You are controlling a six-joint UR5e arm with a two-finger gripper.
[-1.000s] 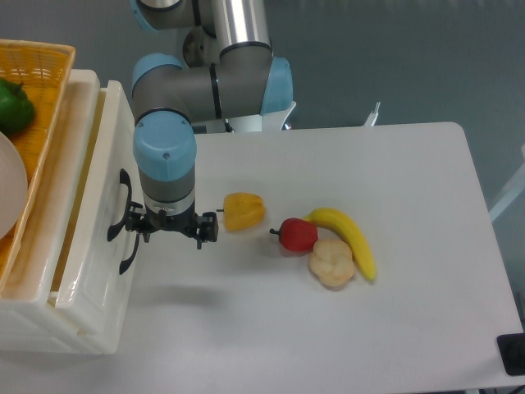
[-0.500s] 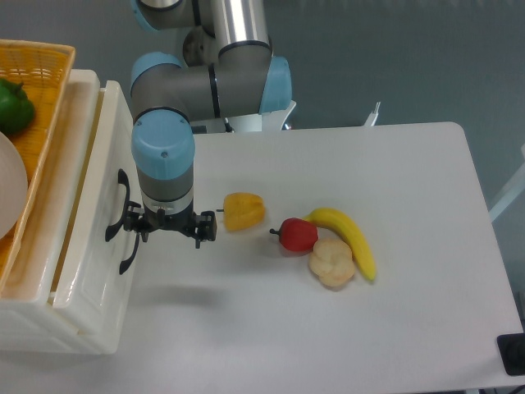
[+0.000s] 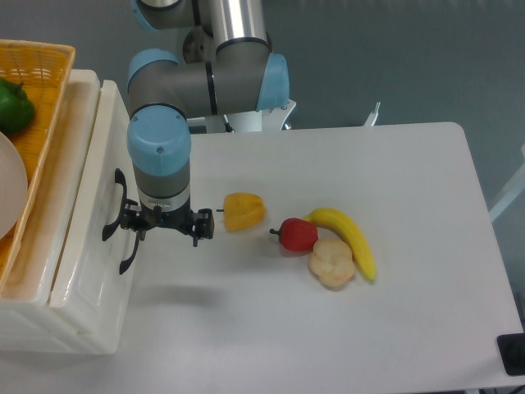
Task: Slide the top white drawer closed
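The white cabinet [image 3: 78, 98] stands at the table's left edge. The top white drawer [image 3: 92, 246] sticks out only a little to the right, with a narrow slot showing behind its front. Its black curved handle [image 3: 111, 207] faces right. The lower drawer's black handle [image 3: 128, 254] shows just below it. My gripper [image 3: 162, 230] points down right beside the top handle, its left side touching or nearly touching it. The jaws stand wide open.
An orange wicker basket [image 3: 45, 70] sits on the cabinet, holding a green pepper [image 3: 12, 107] and a white plate [image 3: 6, 189]. On the table right of the gripper lie a yellow pepper [image 3: 244, 211], a red pepper [image 3: 298, 235], a banana [image 3: 349, 238] and a pale round item [image 3: 331, 263].
My gripper has moved a little to the left. The top drawer's front and handle have moved left with it, so the drawer sticks out less.
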